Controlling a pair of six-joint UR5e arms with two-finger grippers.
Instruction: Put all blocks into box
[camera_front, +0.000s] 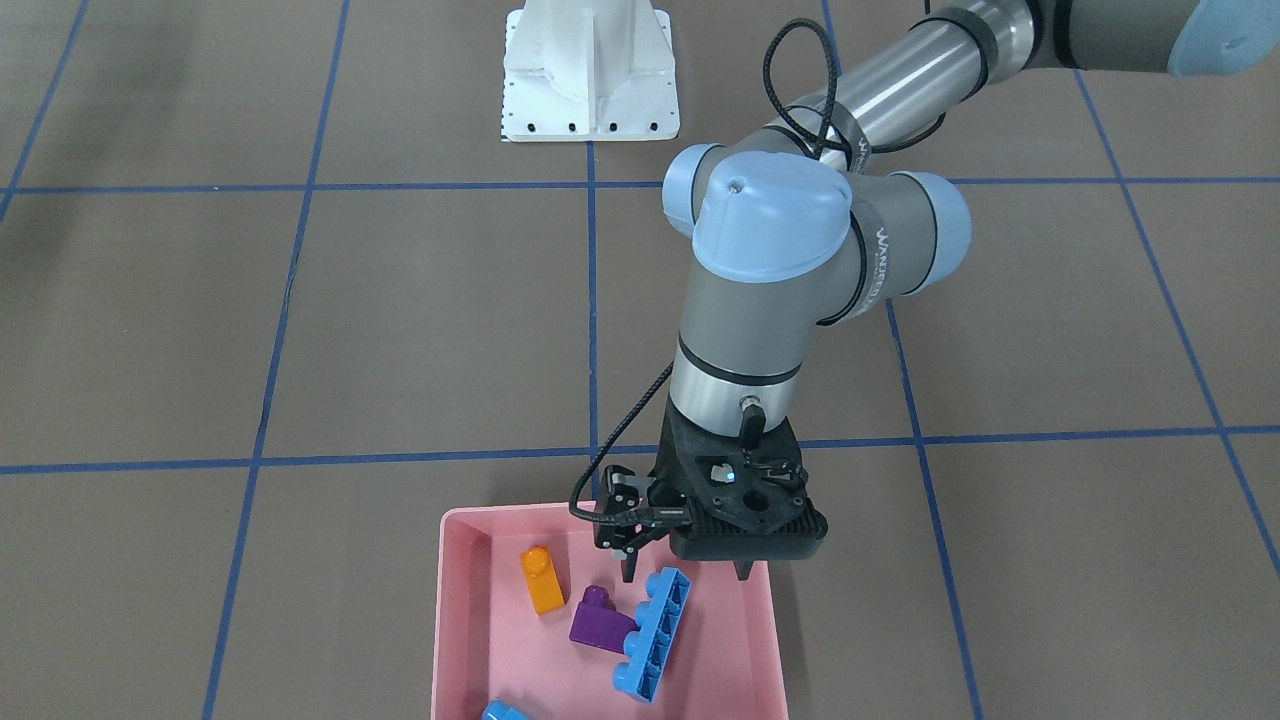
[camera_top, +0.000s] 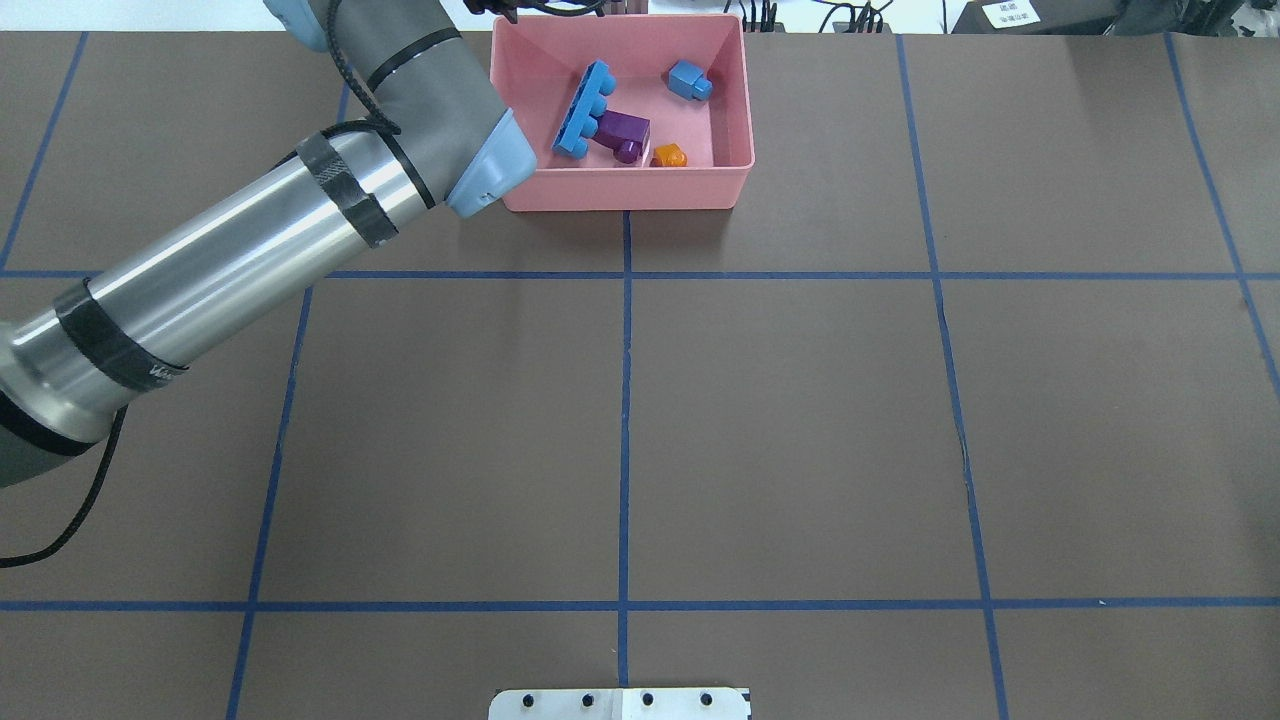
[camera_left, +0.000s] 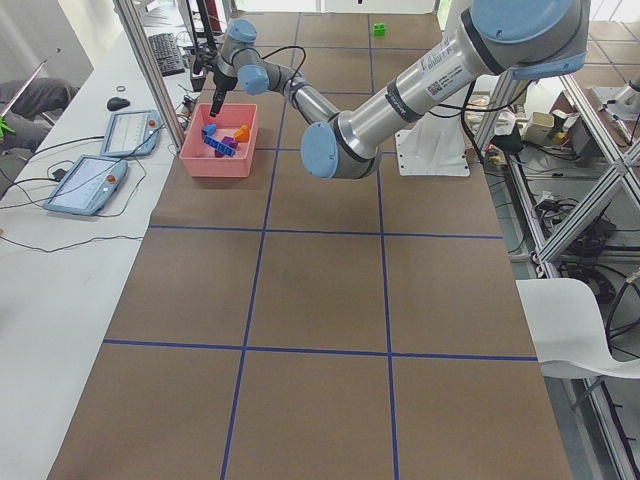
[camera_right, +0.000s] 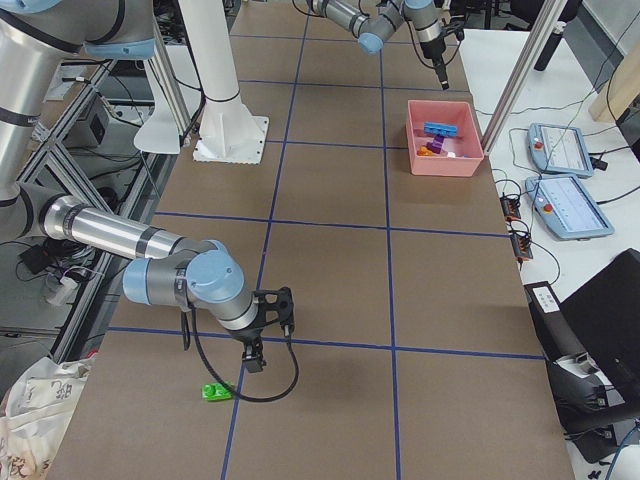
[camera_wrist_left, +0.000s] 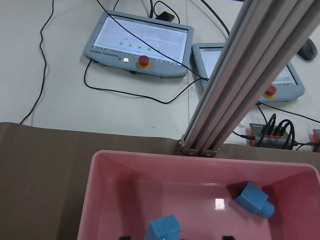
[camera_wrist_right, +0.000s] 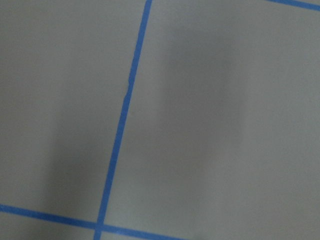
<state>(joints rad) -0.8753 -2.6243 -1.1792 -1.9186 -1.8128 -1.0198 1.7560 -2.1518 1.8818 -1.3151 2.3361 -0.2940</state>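
Note:
The pink box (camera_front: 460, 640) holds the orange block (camera_front: 543, 580), the purple sloped block (camera_front: 600, 618), the long blue block (camera_front: 655, 635) leaning on the purple one, and the small blue block (camera_front: 505, 711). My left gripper (camera_front: 687, 573) hangs open and empty above the box and the long blue block's end. The left wrist view shows the box (camera_wrist_left: 100, 200) with the small blue block (camera_wrist_left: 254, 199). The green block (camera_right: 215, 391) lies on the table far from the box, beside my right gripper (camera_right: 262, 330). I cannot tell whether that gripper is open or shut.
The white robot base plate (camera_front: 590, 70) stands at the table's edge. Two teach pendants (camera_wrist_left: 140, 42) with cables and an aluminium post (camera_wrist_left: 240, 85) sit just beyond the box at the table's far edge. The right wrist view shows only brown table with blue tape lines (camera_wrist_right: 120, 130).

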